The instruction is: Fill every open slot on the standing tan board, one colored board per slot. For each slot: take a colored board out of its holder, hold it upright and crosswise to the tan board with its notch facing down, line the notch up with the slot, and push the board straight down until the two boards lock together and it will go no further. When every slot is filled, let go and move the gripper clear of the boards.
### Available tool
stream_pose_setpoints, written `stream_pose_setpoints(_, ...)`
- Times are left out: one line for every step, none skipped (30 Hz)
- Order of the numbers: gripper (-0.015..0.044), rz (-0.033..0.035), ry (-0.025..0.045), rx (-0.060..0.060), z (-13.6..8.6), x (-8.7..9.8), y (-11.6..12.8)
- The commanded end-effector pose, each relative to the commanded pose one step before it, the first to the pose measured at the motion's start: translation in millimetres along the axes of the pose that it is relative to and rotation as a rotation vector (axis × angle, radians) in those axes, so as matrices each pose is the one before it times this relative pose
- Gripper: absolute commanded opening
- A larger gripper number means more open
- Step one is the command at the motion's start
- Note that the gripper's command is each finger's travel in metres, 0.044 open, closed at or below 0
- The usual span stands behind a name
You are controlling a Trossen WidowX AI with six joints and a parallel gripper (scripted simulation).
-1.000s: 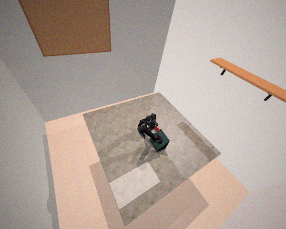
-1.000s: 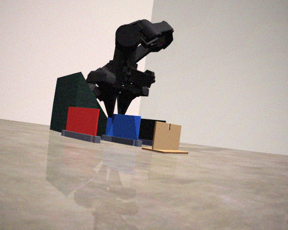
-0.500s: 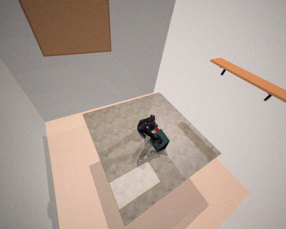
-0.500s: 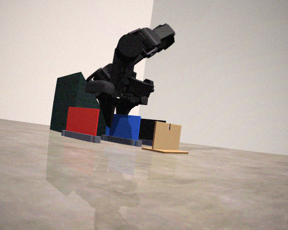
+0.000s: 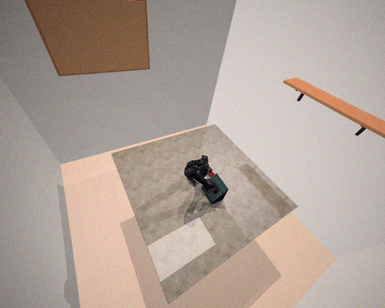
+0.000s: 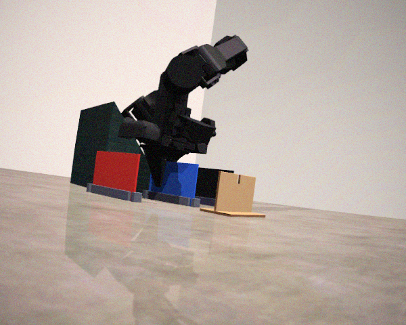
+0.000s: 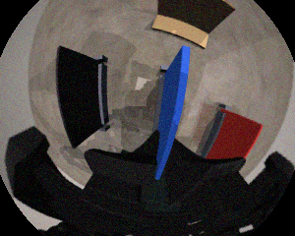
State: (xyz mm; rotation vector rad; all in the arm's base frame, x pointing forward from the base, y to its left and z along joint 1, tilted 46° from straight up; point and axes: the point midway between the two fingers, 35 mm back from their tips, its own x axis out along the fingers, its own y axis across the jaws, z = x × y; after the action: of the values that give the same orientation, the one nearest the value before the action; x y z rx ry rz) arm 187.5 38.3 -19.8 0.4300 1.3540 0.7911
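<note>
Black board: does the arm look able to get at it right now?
Probably not yet: the tool is closed around the blue board. Otherwise, the wrist view shows open space between the blue and black boards.

And we have three upright boards in view, one blue (image 6: 182,178) (image 7: 174,100), one red (image 6: 116,170) (image 7: 236,135), one black (image 6: 210,181) (image 7: 79,97)! Three holders (image 6: 112,191) (image 7: 213,134), one per board! One tan board (image 6: 234,192) (image 7: 181,30), one visible slot, one dark green block (image 5: 219,195) (image 6: 95,143), one arm (image 5: 196,167) (image 6: 175,84)!
</note>
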Motion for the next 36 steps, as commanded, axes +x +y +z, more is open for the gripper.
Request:
stream_pose_setpoints(0.0, 0.00274, -0.00237, 0.0054, 0.24, 0.34, 0.33)
stream_pose_setpoints(0.0, 0.0, 0.0, 0.0, 0.0, 0.0, 0.0)
stream_pose_setpoints(0.0, 0.0, 0.0, 0.0, 0.0, 0.0, 0.0)
stream_pose_setpoints(0.0, 0.0, 0.0, 0.0, 0.0, 0.0, 0.0)
stream_pose_setpoints(0.0, 0.0, 0.0, 0.0, 0.0, 0.0, 0.0)
stream_pose_setpoints(0.0, -0.00003, 0.0, 0.0, 0.0, -0.28, -0.01)
stream_pose_setpoints(0.0, -0.00008, 0.00001, 0.0, 0.01, -0.84, -0.03)
stream_pose_setpoints(0.0, -0.00011, 0.00002, 0.0, 0.01, -1.4, -0.04)
stream_pose_setpoints(0.0, -0.0001, 0.00002, 0.0, 0.01, -1.71, -0.03)
stream_pose_setpoints(0.0, -0.00006, 0.00002, 0.0, 0.0, -1.71, -0.02)
stream_pose_setpoints(0.0, -0.00003, 0.00002, 0.0, -0.01, -1.72, 0.0)
stream_pose_setpoints(0.0, -0.00003, 0.00002, 0.0, -0.01, -1.73, -0.01)
stream_pose_setpoints(0.0, -0.00013, 0.00003, 0.0, 0.02, -1.75, -0.05)
stream_pose_setpoints(0.0, -0.00011, 0.00003, 0.0, 0.01, -1.76, -0.04)
stream_pose_setpoints(0.0, -0.00007, 0.00003, 0.0, 0.0, -1.77, -0.02)
stream_pose_setpoints(0.0, -0.00014, 0.00003, 0.0, 0.02, -1.79, -0.05)
stream_pose_setpoints(0.0, -0.0001, 0.00003, 0.0, 0.01, -1.8, -0.04)
stream_pose_setpoints(0.0, -0.00007, 0.00003, 0.0, -0.01, -1.8, -0.02)
stream_pose_setpoints(0.0, -0.00003, 0.00002, 0.0, -0.02, -1.81, -0.01)
stream_pose_setpoints(0.0, -0.00004, 0.00003, 0.0, -0.01, -1.82, -0.01)
stream_pose_setpoints(0.0, -0.00012, 0.00003, 0.0, 0.01, -1.84, -0.04)
stream_pose_setpoints(0.0, -0.00009, 0.00003, 0.0, 0.0, -1.85, -0.03)
stream_pose_setpoints(0.0, -0.00006, 0.00003, 0.0, -0.01, -1.86, -0.02)
stream_pose_setpoints(0.0, -0.00002, 0.00003, 0.0, -0.02, -1.87, 0.0)
stream_pose_setpoints(0.0, -0.00006, 0.00003, 0.0, -0.01, -1.88, -0.02)
stream_pose_setpoints(0.0, -0.00013, 0.00004, 0.0, 0.02, -1.91, -0.05)
stream_pose_setpoints(0.0, -0.00009, 0.00003, 0.0, 0.0, -1.91, -0.03)
stream_pose_setpoints(0.0, -0.00006, 0.00003, 0.0, -0.01, -1.92, -0.02)
stream_pose_setpoints(0.0, -0.00002, 0.00003, 0.0, -0.03, -1.93, 0.0)
stream_pose_setpoints(0.0, -0.00007, 0.00003, 0.0, -0.01, -1.95, -0.02)
stream_pose_setpoints(0.0, -0.00011, 0.00004, 0.0, 0.01, -1.97, -0.04)
stream_pose_setpoints(0.0, -0.00007, 0.00004, 0.0, -0.01, -1.97, -0.02)
stream_pose_setpoints(0.0, -0.00003, 0.00003, 0.0, -0.02, -1.98, -0.01)
stream_pose_setpoints(0.0, -0.00003, 0.00003, 0.0, -0.02, -1.99, -0.01)
stream_pose_setpoints(0.0, -0.0001, 0.00004, 0.0, 0.01, -2.02, -0.04)
stream_pose_setpoints(0.0, -0.00012, 0.00004, 0.0, 0.01, -2.03, -0.05)
